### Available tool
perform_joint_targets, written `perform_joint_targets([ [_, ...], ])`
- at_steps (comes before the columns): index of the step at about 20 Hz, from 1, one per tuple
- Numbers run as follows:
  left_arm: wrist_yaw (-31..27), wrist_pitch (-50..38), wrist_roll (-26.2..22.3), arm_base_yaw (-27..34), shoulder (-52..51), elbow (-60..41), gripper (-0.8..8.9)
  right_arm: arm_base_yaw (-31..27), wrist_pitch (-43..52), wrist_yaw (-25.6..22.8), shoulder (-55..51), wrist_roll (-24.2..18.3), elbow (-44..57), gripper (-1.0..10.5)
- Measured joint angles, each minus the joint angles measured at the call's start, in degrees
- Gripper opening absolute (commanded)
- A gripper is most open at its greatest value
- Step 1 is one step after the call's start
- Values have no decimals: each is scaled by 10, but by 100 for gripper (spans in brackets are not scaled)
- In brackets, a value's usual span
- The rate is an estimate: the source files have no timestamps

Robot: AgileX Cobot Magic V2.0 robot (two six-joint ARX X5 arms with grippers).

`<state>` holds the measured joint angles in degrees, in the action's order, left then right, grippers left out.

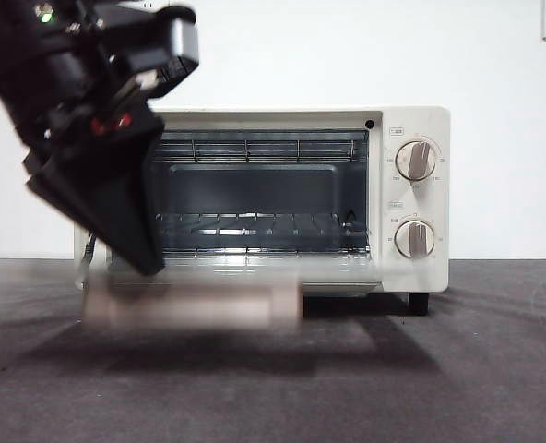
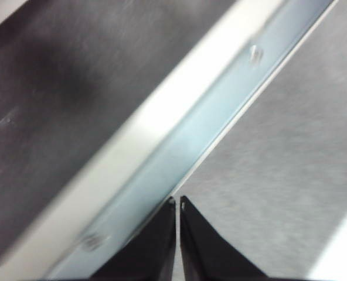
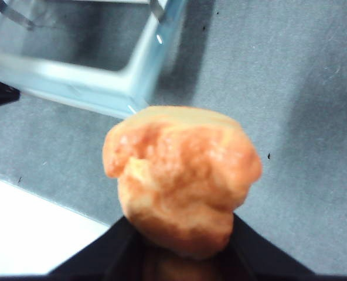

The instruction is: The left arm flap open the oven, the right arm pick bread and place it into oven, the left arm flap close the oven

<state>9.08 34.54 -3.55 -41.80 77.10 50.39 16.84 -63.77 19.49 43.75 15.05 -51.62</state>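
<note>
L gripper [image 2: 178, 202]: flat black wedge fingers pressed together w/ only a hairline slit between, tips tapering to a point, nothing pinched. Tips sit just at the edge of the oven's [image 1: 411, 198] dropped door [image 2: 162, 146] — smooth cream-white metal rim w/ small screws, dark glass panel beyond it. Whether tips touch the rim can't be told. Past the door edge, grainy grey tabletop [image 2: 279, 193].

In the front view this gripper [image 1: 144, 263] hangs big & dark before the oven's near-side opening, wedge pointing down at the door, which shows as a pale blurred slab. Behind it the boxy cavity stands open: thin wire rack [image 1: 255, 226], two ridged grey-brown knobs on the cream panel further off.

R gripper [image 3: 182, 234]: black jaws clamped on the bread [image 3: 182, 181], a lumpy, glossy golden-orange loaf, held above the speckled grey table. Beyond the loaf, the door's pale frame corner [image 3: 132, 88].
</note>
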Motion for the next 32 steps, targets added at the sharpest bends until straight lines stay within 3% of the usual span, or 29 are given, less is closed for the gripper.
perform_joint_targets([
  [7,23,-4,14,-10,-16,-15,16,0,1,10,0,0,0,127],
  [12,24,15,67,-10,-163,-15,16,9,45,79,16,1,0,127],
  [15,24,44,89,-10,-247,-15,16,43,77,83,50,12,0,127],
  [19,24,72,104,-10,-346,-15,16,116,204,72,111,64,0,127],
  [23,-12,72,125,-10,-431,-15,16,191,336,-2,183,120,0,127],
  [32,-18,73,134,-10,-511,-15,16,214,554,-9,323,198,0,127],
])
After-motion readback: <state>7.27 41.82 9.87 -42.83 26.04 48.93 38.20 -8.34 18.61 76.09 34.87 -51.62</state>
